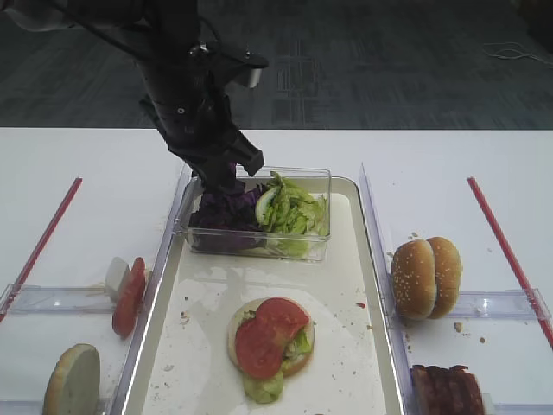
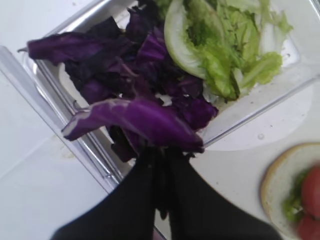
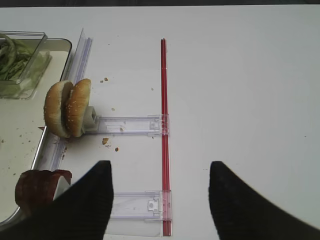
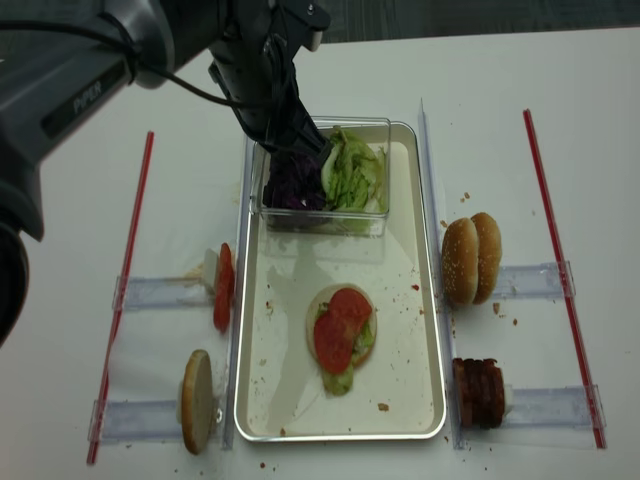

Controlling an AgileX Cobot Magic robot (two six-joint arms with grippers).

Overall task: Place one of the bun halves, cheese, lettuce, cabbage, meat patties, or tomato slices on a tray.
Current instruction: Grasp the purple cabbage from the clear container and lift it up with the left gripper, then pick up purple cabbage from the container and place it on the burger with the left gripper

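My left gripper (image 2: 162, 150) is shut on a purple cabbage leaf (image 2: 140, 120), just above the cabbage pile (image 1: 220, 212) in the clear tub (image 1: 315, 246). Lettuce (image 1: 294, 212) fills the tub's right half. The tub stands at the far end of the cream tray (image 1: 341, 285). Nearer on the tray lies a bun half (image 1: 298, 359) topped with lettuce and two tomato slices (image 1: 268, 335). My right gripper (image 3: 160, 195) hangs open over the bare table right of the tray, with nothing between its fingers.
Two bun halves (image 1: 426, 277) stand on edge in a clear rack right of the tray, with meat patties (image 1: 445, 391) in the rack nearer me. On the left, racks hold tomato slices (image 1: 130, 296) and a bun half (image 1: 73, 380). Red strips (image 1: 505, 246) run along both outer sides.
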